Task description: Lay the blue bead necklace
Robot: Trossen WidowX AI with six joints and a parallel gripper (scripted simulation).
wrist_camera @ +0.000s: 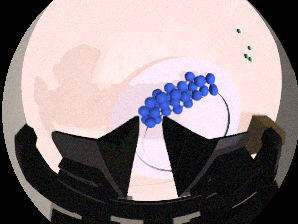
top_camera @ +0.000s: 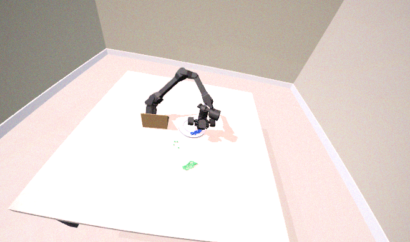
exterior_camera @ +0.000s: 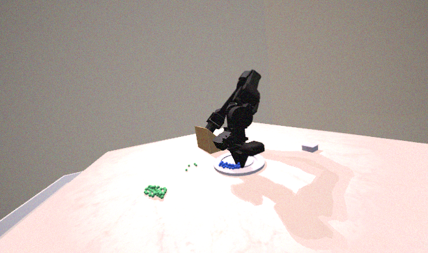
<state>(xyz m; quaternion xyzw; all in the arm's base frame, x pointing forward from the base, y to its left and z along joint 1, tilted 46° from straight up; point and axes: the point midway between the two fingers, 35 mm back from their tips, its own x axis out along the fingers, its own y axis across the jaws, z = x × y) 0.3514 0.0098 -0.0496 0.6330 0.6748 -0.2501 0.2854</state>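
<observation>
The blue bead necklace (top_camera: 196,132) (exterior_camera: 229,165) (wrist_camera: 175,95) lies bunched in a long, narrow heap across one side of the round white bead board (top_camera: 181,131) (exterior_camera: 237,171) (wrist_camera: 231,97). The heap covers part of the ring groove; the rest of the groove line shows bare in the wrist view. My gripper (top_camera: 201,129) (exterior_camera: 241,166) (wrist_camera: 151,120) points down low over the board, at one end of the heap. Its fingers stand a small gap apart, with a few end beads between the tips. It looks shut on them. The top view hides the fingertips behind the gripper body.
A brown upright panel (top_camera: 155,121) (exterior_camera: 206,141) (wrist_camera: 265,135) stands beside the board, near the arm's base. A few loose green beads (top_camera: 175,141) (exterior_camera: 189,165) (wrist_camera: 249,48) lie near the board. A green bead heap (top_camera: 190,165) (exterior_camera: 156,192) lies farther out. A small grey block (exterior_camera: 310,148) stands behind.
</observation>
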